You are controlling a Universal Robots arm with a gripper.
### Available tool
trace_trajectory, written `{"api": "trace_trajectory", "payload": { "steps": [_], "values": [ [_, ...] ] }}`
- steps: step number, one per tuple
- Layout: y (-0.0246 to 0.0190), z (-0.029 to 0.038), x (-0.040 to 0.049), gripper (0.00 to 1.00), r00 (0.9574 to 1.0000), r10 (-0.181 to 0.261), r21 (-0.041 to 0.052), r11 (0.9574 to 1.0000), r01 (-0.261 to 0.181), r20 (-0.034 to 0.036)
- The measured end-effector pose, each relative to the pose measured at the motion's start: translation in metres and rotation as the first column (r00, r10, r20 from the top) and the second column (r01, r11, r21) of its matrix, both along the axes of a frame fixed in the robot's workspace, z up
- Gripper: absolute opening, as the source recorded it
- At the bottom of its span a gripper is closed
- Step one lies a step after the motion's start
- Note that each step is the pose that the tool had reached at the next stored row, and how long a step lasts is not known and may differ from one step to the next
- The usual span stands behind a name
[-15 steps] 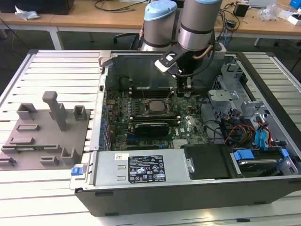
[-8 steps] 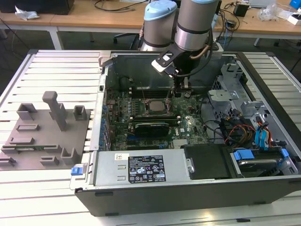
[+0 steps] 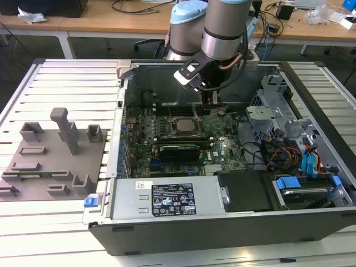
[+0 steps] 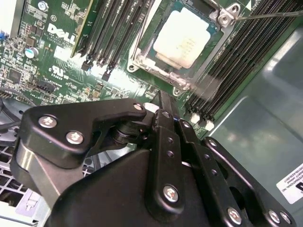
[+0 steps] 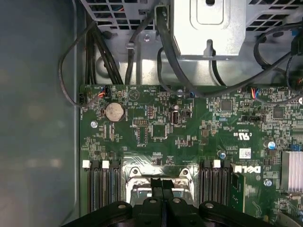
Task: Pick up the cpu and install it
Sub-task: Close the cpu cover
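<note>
The cpu (image 4: 182, 40) is a pale silver-white square lying flat inside the dark metal socket frame (image 4: 142, 61) on the green motherboard. In the exterior view the cpu (image 3: 182, 125) sits in the middle of the open computer case. My gripper (image 3: 213, 104) hangs just above the board, a little toward the exterior view's right of the socket. In both wrist views the black fingers (image 5: 158, 183) are pressed together with nothing between them. The gripper (image 4: 160, 97) tip is close to the socket's edge, apart from the cpu.
A long black card (image 3: 178, 151) lies in front of the socket, and memory slots (image 4: 236, 61) flank it. A power supply (image 3: 167, 199) fills the case's front. Drive cages (image 3: 278, 114) and loose cables (image 3: 278, 156) crowd the exterior view's right. A grey fixture plate (image 3: 50, 161) lies left of the case.
</note>
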State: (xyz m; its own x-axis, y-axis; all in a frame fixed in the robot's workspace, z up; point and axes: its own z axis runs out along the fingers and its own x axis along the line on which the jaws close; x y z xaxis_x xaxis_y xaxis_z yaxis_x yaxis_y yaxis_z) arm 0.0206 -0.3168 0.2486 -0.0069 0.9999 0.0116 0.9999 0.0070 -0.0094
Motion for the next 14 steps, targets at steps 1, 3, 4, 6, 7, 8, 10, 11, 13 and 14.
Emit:
{"api": "trace_trajectory", "payload": {
  "steps": [1,3,4,6,7,8,10,11,13,14],
  "values": [
    [0.0000,0.0000,-0.0002,0.11,1.0000,0.000,0.0001,1.0000,0.000,0.0000],
    [0.0000,0.0000,-0.0004,0.11,1.0000,0.000,0.0000,1.0000,0.000,0.0000],
    [0.0000,0.0000,-0.0006,0.11,1.0000,0.000,0.0001,1.0000,0.000,0.0001],
    [0.0000,-0.0001,-0.0019,0.11,1.0000,0.000,0.0002,1.0000,0.000,0.0001],
    [0.0000,-0.0002,-0.0035,0.11,1.0000,0.000,0.0002,1.0000,0.000,0.0000],
    [0.0000,-0.0003,-0.0074,0.11,1.0000,0.000,0.0002,1.0000,0.000,0.0001],
    [0.0000,-0.0007,-0.0136,0.11,1.0000,0.000,0.0002,1.0000,0.000,0.0003],
    [0.0000,-0.0009,-0.0165,0.11,1.0000,0.000,0.0001,1.0000,0.000,0.0002],
    [0.0000,-0.0017,-0.0216,0.11,1.0000,0.000,0.0000,1.0000,0.000,0.0002],
    [0.0000,-0.0023,-0.0237,0.11,1.0000,0.000,0.0001,1.0000,0.000,0.0002]
  ]
}}
